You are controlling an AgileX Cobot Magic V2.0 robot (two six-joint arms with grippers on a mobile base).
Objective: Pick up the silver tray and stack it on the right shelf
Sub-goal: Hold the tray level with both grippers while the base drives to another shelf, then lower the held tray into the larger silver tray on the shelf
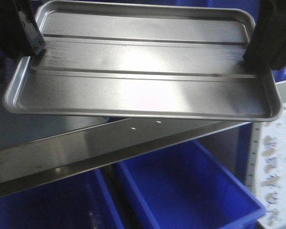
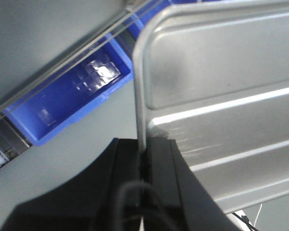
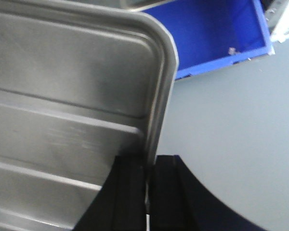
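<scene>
- The silver tray [image 1: 143,62] hangs nearly level in the air, gripped at both short ends, probably to stop it tipping.
- The left gripper [image 2: 144,161] pinches the tray's left rim; the right gripper [image 3: 149,166] pinches its right rim.
- The tray hovers above the right shelf's steel front bar [image 1: 86,148], apparently lifted clear of it for placing.
- Blue bins [image 1: 181,191] sit below.

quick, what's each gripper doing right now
left gripper: shut on the silver tray, pinching one short rim.
right gripper: shut on the silver tray, pinching the opposite short rim.
</scene>
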